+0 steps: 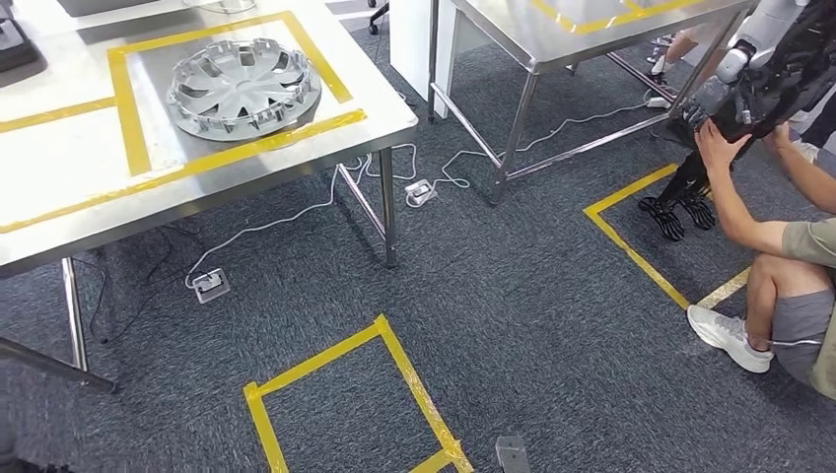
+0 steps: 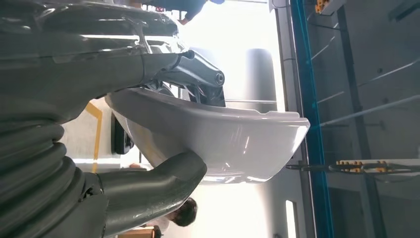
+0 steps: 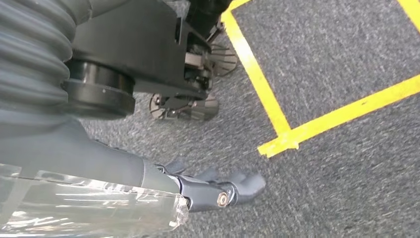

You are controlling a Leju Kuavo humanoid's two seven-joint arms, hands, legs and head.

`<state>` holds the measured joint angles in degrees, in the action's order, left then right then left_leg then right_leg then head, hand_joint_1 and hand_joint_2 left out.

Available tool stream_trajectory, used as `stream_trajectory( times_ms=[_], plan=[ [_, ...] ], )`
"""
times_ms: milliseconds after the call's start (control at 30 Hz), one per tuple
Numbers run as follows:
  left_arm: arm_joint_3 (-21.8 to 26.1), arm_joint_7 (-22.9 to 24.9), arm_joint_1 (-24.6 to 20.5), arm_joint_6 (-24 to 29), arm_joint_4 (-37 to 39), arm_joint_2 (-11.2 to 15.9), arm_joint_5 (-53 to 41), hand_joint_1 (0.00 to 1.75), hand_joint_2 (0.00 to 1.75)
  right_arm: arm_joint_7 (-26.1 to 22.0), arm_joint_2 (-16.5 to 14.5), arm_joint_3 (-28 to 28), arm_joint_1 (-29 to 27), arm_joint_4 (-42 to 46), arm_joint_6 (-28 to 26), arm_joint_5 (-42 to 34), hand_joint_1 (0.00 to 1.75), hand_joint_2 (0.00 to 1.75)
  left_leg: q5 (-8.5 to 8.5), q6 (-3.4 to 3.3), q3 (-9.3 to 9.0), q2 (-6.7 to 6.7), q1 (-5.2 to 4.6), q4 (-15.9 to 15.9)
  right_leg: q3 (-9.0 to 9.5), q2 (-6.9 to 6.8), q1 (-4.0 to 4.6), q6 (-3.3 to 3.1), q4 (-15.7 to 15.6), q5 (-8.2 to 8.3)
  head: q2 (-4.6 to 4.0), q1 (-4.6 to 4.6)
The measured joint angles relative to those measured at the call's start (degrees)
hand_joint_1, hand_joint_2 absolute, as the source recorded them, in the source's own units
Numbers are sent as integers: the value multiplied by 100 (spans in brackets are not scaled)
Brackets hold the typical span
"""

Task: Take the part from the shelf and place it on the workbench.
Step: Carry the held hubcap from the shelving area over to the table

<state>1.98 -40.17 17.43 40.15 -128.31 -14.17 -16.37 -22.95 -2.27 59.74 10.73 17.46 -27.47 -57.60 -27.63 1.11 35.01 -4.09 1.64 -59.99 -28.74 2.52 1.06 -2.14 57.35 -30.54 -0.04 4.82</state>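
My left hand (image 2: pixel 114 74) grips a white glossy curved part (image 2: pixel 233 141), its thumb (image 2: pixel 158 183) on one side and its dark fingers (image 2: pixel 198 82) on the other. In the head view the steel workbench (image 1: pixel 59 168) stands at the left, with a yellow-taped rectangle on top. A silver wheel cover (image 1: pixel 242 87) lies inside that rectangle. My right hand (image 3: pixel 218 191) hangs over the grey carpet with its fingers loosely apart and nothing in them.
A second steel table (image 1: pixel 552 39) stands at the back right. A crouching person (image 1: pixel 789 276) at the right holds another dark robot (image 1: pixel 734 94). Yellow tape squares (image 1: pixel 394 365) mark the carpet. White cables and a floor socket (image 1: pixel 210 286) lie under the workbench.
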Motion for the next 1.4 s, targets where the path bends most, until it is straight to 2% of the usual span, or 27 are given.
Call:
stream_trajectory(
  times_ms=[67, 133, 200, 233, 267, 333, 400, 433, 500, 567, 667, 700, 733, 767, 800, 833, 900, 933, 1000, 1067, 1100, 1167, 1200, 1267, 1300, 1367, 1400],
  plan=[
    [10, -1, 4, 1, -12, -2, 17, 175, 175, 0, -9, 0, 22, 4, 0, 8, 0, 175, -103, 44, 59, 169, -36, -81, 43, -87, -23, 1, -171, 106, 0, -18],
    [17, -1, 5, 0, -20, -1, 81, 175, 175, 2, -25, -1, 29, 9, 1, 17, 0, 175, -473, 62, 280, 392, -62, -575, 39, -189, -32, 7, -258, 182, 0, -93],
    [20, 0, 4, 0, -19, 0, 143, 175, 175, 6, -29, -1, 7, 10, -1, 28, 0, 175, -791, 96, 531, 422, -58, -1224, -10, -302, -29, 4, -238, 197, 0, -156],
    [24, 1, 6, 0, -17, 1, 157, 175, 175, 8, -29, 0, -1, 10, -2, 39, 0, 175, -803, 114, 557, 424, -54, -1355, -32, -357, -30, 7, -215, 195, 0, -176],
    [27, 1, 7, 0, -17, 1, 158, 175, 175, 9, -29, 0, -2, 10, -4, 48, 0, 175, -709, 131, 474, 436, -50, -1273, -50, -402, -35, 16, -187, 189, 0, -192],
    [33, 2, 6, 1, -16, 1, 152, 175, 175, 9, -31, 0, 9, 11, -7, 63, 0, 175, -410, 160, 66, 585, -41, -634, -81, -470, -45, 66, -94, 150, 0, -240],
    [35, 1, 8, 0, -18, -1, 144, 175, 175, 9, -30, 0, 21, 11, -7, 68, 0, 175, -279, 108, -233, 774, -47, -108, -125, -519, -18, 133, 38, 84, 0, -301],
    [38, 2, 11, 0, -19, -2, 142, 175, 175, 9, -27, -1, 23, 11, -8, 69, 0, 175, -295, 59, -266, 819, -57, -27, -142, -542, -2, 157, 81, 63, 0, -302],
    [45, 2, 20, 0, -21, -3, 137, 175, 175, 10, -19, -1, 23, 11, -8, 69, 0, 175, -276, -47, -239, 744, -66, -27, -157, -593, 4, 179, 109, 52, 0, -266],
    [51, 2, 18, -1, -23, -10, 131, 175, 175, 10, -11, -1, 21, 13, -3, 73, 0, 175, -237, -112, -211, 646, -53, -18, -207, -516, -23, 234, 244, -84, 0, -243],
    [56, 2, 16, -2, -26, -26, 125, 175, 175, 11, -8, -1, 3, 13, 7, 85, 0, 175, -187, -189, -153, 486, -47, -15, -549, -321, -77, 322, 1141, -644, 0, -178],
    [60, 2, 16, -2, -26, -28, 124, 175, 175, 13, -7, -2, -6, 12, 8, 86, 0, 175, -174, -204, -134, 428, -53, -17, -678, -310, -88, 328, 1471, -778, 0, -154],
    [63, 2, 17, -2, -26, -28, 123, 175, 175, 14, -6, -2, -11, 12, 9, 87, 0, 175, -161, -214, -121, 370, -61, -18, -746, -304, -92, 321, 1658, -813, 0, -130],
    [68, 2, 18, -2, -26, -28, 122, 175, 175, 15, -7, -2, -11, 13, 10, 88, 0, 175, -150, -218, -113, 310, -71, -18, -727, -294, -92, 296, 1641, -733, 0, -106],
    [73, 2, 18, -2, -26, -28, 121, 175, 175, 15, -8, -2, -6, 13, 10, 91, 0, 175, -139, -216, -112, 254, -82, -17, -612, -268, -84, 253, 1403, -551, 0, -88],
    [78, 2, 18, -2, -26, -30, 121, 175, 175, 15, -8, -2, 1, 14, 11, 95, 0, 175, -127, -213, -113, 203, -93, -15, -440, -215, -68, 189, 1020, -324, 0, -74],
    [89, 1, 17, -2, -26, -38, 119, 175, 175, 15, 1, -2, 17, 13, 10, 102, 0, 175, -95, -186, -101, 121, -95, -9, -153, -66, -36, 54, 342, -39, 0, -81],
    [93, 0, 17, -2, -26, -42, 119, 175, 175, 15, 6, -2, 20, 12, 10, 104, 0, 175, -76, -162, -84, 89, -81, -7, -92, -15, -16, 8, 176, 7, 0, -81],
    [102, 0, 19, -2, -27, -47, 117, 175, 175, 15, 10, -2, 25, 13, 10, 104, 0, 175, -21, -81, -46, 24, -47, 20, -68, -18, 9, -25, 70, 24, 0, -60],
    [111, -1, 23, -2, -30, -50, 111, 175, 175, 15, 2, -3, 44, 14, 11, 107, 0, 175, -57, -24, 7, 121, -55, -12, -24, -92, -14, -20, -102, 114, 0, -46],
    [114, -1, 22, -2, -30, -51, 108, 175, 175, 15, -3, -4, 50, 15, 12, 110, 0, 175, -166, -5, 72, 214, -66, -132, -7, -134, -31, -20, -190, 167, 0, -67],
    [116, -1, 17, -2, -27, -51, 101, 175, 175, 17, -15, -4, 33, 15, 19, 116, 0, 175, -534, 25, 310, 384, -68, -671, -14, -214, -44, -16, -255, 228, 0, -138],
    [117, -1, 17, -2, -25, -50, 98, 175, 175, 14, -16, -4, 18, 15, 23, 116, 0, 175, -695, 49, 441, 400, -58, -997, -34, -256, -44, -13, -243, 235, 0, -169],
    [120, 1, 22, -2, -20, -50, 92, 175, 175, -3, -21, -4, 1, 14, 26, 111, 0, 175, -751, 98, 515, 411, -38, -1289, -77, -323, -48, 8, -196, 234, 0, -208],
    [122, 1, 24, -2, -19, -50, 90, 175, 175, -14, -26, -4, 3, 14, 26, 109, 0, 175, -628, 120, 396, 421, -26, -1136, -100, -339, -57, 29, -157, 224, 0, -225],
    [125, 3, 26, -2, -15, -50, 90, 175, 175, -22, -36, -5, 12, 13, 26, 107, 0, 175, -361, 153, -19, 460, -5, -486, -145, -351, -75, 98, -48, 180, 0, -265],
    [126, 2, 28, -2, -15, -49, 90, 175, 175, -22, -39, -5, 17, 14, 26, 103, 0, 175, -295, 133, -177, 475, -3, -218, -174, -348, -72, 140, 23, 149, 0, -295]
  ],
)
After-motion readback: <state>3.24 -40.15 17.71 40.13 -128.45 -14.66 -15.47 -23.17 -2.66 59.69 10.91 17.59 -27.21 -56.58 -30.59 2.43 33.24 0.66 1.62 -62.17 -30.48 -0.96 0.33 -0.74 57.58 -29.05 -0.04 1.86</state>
